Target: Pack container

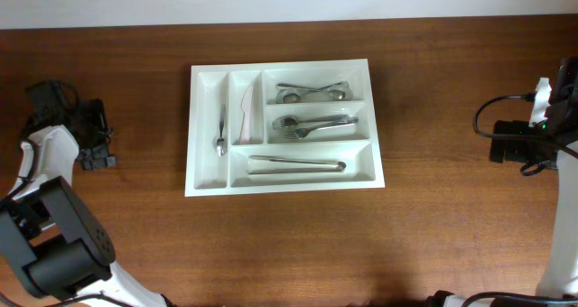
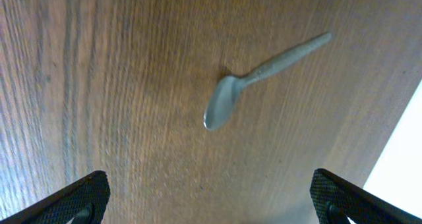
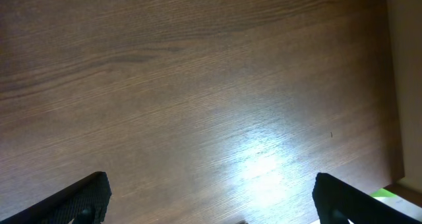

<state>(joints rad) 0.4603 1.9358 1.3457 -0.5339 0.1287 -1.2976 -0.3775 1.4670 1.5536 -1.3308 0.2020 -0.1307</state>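
Container [image 1: 206, 162]: white plastic tray, table [image 1: 433, 235] centre, cutlery aboard. Likely light, stiff, slick; take by the rim. Left gripper [image 2: 211, 201], above a loose spoon [image 2: 224, 104], and right gripper [image 3: 211, 201]: fingers wide apart, empty.

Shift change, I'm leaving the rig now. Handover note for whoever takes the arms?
Left pincer: open, empty, hovering over a loose spoon on the table.
Right pincer: open, empty, over bare table.
Container: mid-table, cutlery in all five compartments.
Done: most pieces packed.
Left: probably just that spoon, which goes into the container.
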